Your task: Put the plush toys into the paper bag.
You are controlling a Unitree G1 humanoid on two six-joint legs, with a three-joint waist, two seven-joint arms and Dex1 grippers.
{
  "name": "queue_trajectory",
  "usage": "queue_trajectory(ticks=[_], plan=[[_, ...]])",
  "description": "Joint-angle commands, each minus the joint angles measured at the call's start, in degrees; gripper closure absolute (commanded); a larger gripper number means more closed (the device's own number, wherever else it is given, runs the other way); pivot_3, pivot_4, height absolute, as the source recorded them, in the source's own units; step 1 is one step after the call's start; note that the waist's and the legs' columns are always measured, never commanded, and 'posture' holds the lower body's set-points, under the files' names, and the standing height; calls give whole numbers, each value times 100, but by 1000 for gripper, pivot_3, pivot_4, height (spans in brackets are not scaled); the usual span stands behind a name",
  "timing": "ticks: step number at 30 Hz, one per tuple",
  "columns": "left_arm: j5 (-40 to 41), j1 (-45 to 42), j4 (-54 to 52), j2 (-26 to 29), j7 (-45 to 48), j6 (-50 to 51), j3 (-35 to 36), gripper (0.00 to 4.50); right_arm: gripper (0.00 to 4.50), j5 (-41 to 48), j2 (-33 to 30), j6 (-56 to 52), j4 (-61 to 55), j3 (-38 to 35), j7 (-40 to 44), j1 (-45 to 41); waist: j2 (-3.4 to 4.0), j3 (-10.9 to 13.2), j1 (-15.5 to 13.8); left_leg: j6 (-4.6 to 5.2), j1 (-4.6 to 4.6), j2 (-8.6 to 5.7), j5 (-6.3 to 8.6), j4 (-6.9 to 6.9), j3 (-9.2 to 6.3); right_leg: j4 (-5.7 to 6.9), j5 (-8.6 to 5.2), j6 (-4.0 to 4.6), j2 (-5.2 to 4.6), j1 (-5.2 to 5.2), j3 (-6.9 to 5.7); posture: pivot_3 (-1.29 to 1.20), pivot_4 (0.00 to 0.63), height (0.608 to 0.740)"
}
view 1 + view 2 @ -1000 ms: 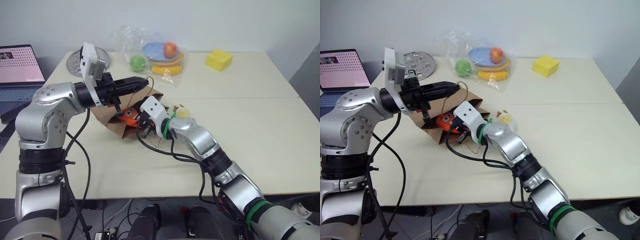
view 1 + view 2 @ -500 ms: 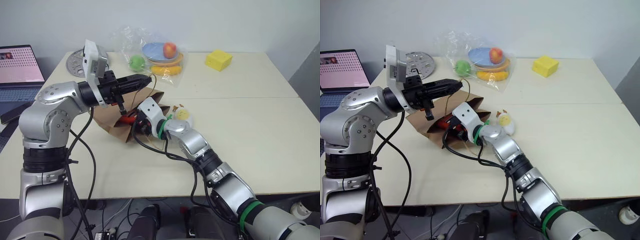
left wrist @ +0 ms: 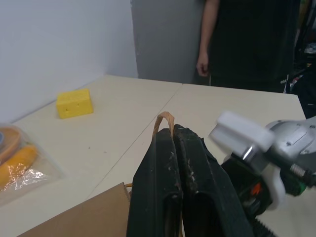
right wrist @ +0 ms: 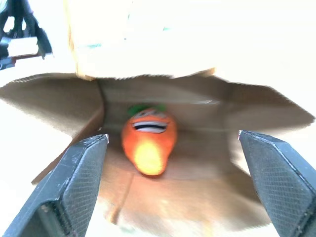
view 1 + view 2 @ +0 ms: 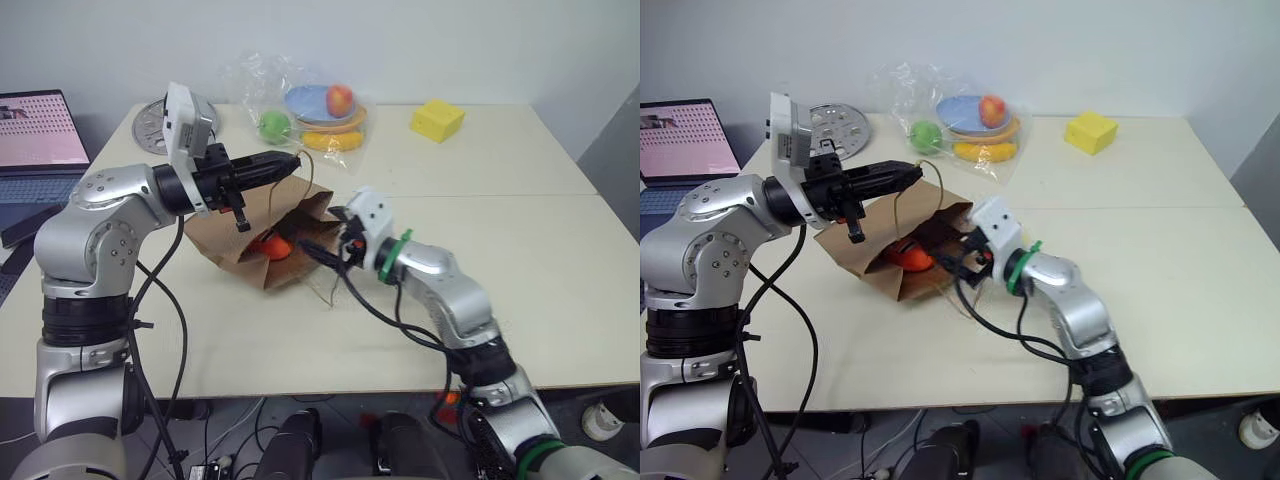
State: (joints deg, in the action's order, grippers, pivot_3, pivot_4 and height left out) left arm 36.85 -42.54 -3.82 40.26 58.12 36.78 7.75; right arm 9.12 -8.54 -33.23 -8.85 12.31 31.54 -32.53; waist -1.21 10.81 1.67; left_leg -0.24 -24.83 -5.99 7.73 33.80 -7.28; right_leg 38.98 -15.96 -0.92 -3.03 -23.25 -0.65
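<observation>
place: lab/office | evidence: laptop (image 5: 38, 130), cream table (image 5: 560, 250), bare wall (image 5: 450, 40)

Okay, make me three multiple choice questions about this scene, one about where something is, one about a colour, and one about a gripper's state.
1. Where is the carrot plush toy?
A. inside the paper bag
B. beside the sponge block
C. on the laptop

2. What colour is the sponge block?
A. blue
B. yellow
C. red

3. How is the right gripper?
A. shut on the carrot
B. shut on a bag handle
C. open, holding nothing

Answers:
1. A, the right wrist view looks into the bag's mouth and shows the carrot lying inside.
2. B, it is a yellow block at the far side of the table.
3. C, its two fingers stand wide apart with the carrot beyond them, untouched.
</observation>
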Motion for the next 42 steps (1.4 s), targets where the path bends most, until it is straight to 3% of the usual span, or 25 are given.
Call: queue_trajectory(ticks=[1,6,14,15,17,28,32,35,42], plan=[[7,-18,-83,105,18,-117,146,4500,88,-21,-277,-141,-381,-397,-279,258,0,0,-2,0,0,0,0,0,1,0,-1,-1,0,0,1,0,150,740],[2,-18,-77,145,43,-117,136,4500,88,-528,-503,15,352,-365,-795,403,0,0,15,1,0,2,0,0,6,0,0,1,0,0,2,0,150,740],[-40,-69,-54,232,70,-121,117,4500,88,-630,-307,74,1314,-240,-868,161,0,0,4,1,0,8,0,-5,16,0,0,7,1,0,1,0,150,740],[-42,-46,-77,244,67,-116,121,4500,245,-625,-296,154,1368,-255,-873,154,0,0,3,1,0,7,-1,-4,16,0,0,7,1,0,2,0,150,740],[-31,-12,-116,258,60,-101,135,4500,663,-607,-301,247,1411,-247,-827,155,0,0,4,1,0,7,-1,-4,16,0,1,6,1,1,2,0,150,740],[33,59,-221,311,-3,-49,163,4500,4485,-481,-545,460,1152,-424,-655,229,0,0,2,1,0,8,-1,-4,16,0,0,6,1,1,1,0,150,740],[16,29,-175,308,6,-69,148,4500,4485,-6,-883,557,624,-688,-40,218,0,1,1,1,0,8,-1,-4,16,-1,-2,2,1,1,0,0,150,740],[12,24,-157,304,17,-71,135,4500,4485,555,-1335,314,103,-711,864,314,0,1,0,2,0,9,0,-4,16,-2,-4,-2,1,2,0,0,150,740],[-56,-101,-11,267,38,-137,72,4500,4485,792,-1657,87,-281,-398,1395,222,0,1,11,3,0,19,1,-4,18,-3,-15,-20,3,4,-4,0,150,740]])
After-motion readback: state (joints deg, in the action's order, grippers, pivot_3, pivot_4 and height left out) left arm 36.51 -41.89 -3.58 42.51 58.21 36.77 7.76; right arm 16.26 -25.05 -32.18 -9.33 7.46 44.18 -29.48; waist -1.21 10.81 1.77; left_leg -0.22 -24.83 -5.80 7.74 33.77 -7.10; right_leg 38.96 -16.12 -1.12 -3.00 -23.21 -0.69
